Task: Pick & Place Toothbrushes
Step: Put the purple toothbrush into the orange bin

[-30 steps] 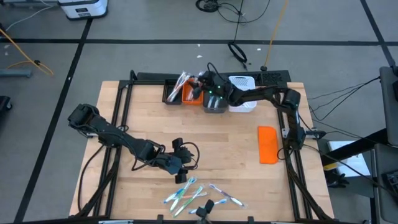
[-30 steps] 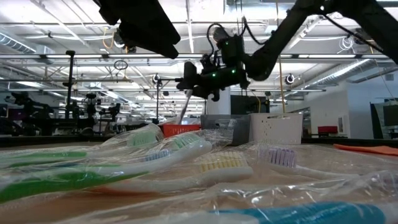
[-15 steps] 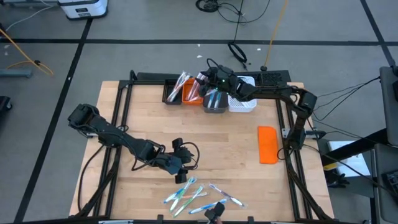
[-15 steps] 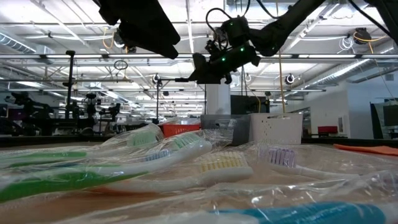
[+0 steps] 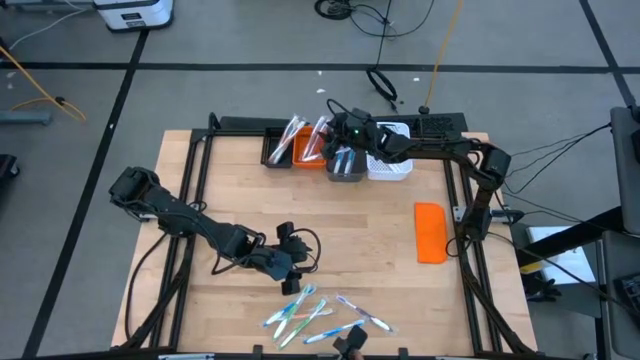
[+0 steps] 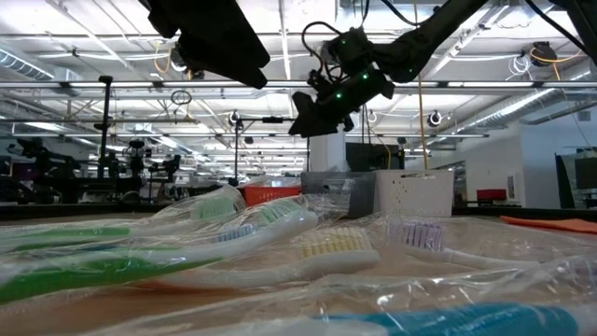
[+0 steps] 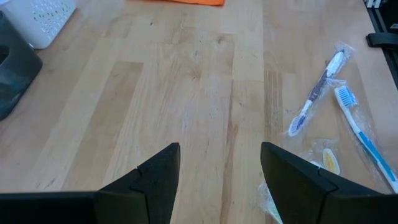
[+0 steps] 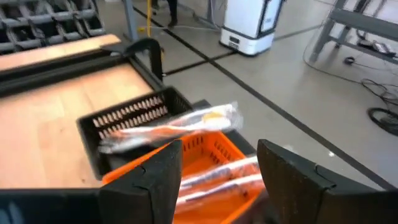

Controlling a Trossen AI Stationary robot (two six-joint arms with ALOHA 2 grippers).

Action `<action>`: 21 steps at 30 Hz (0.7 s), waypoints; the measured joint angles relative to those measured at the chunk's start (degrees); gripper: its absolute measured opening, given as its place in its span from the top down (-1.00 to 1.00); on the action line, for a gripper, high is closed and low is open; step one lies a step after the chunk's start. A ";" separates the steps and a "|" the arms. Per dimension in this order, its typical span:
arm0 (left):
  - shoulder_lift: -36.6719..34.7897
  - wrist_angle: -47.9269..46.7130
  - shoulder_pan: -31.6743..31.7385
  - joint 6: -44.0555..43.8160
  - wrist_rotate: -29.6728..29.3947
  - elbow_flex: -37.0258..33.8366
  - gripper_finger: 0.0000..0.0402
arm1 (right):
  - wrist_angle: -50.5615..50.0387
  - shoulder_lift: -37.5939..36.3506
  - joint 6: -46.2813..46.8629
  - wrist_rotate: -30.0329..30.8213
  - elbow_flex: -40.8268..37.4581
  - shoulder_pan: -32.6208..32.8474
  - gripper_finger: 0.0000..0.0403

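Toothbrushes point(image 5: 318, 312) lay loose on the table point(image 5: 380, 230), near its front edge; more stood in the orange bin point(image 5: 306, 148) at the back. Right gripper point(image 5: 335, 128) hung above that bin, jaws spread, empty. Left gripper point(image 5: 292, 278) hovered just behind the loose pile, jaws spread, empty.
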 joint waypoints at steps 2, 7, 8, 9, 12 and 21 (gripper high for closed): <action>0.00 -0.04 0.00 -0.02 0.00 0.00 -0.12 | -1.34 -0.02 0.07 -0.04 0.00 -0.02 0.02; 0.00 -0.32 0.00 -0.02 0.00 0.00 -0.12 | -6.27 0.00 -0.02 -0.22 -0.02 0.27 0.03; 0.00 -0.50 0.00 -0.03 0.00 0.00 -0.12 | -7.42 -0.01 -0.31 -0.22 -0.02 0.45 0.03; 0.00 -0.52 0.00 -0.04 0.00 0.00 -0.12 | -8.74 -0.04 -0.70 -0.24 0.00 0.55 0.03; 0.00 -0.50 0.00 -0.04 0.00 0.00 -0.12 | -14.05 -1.49 -1.24 -0.35 -0.07 0.64 0.04; 0.00 -0.44 0.00 -0.02 0.00 0.00 -0.12 | -29.99 -9.00 -3.76 -0.29 -0.75 0.82 0.05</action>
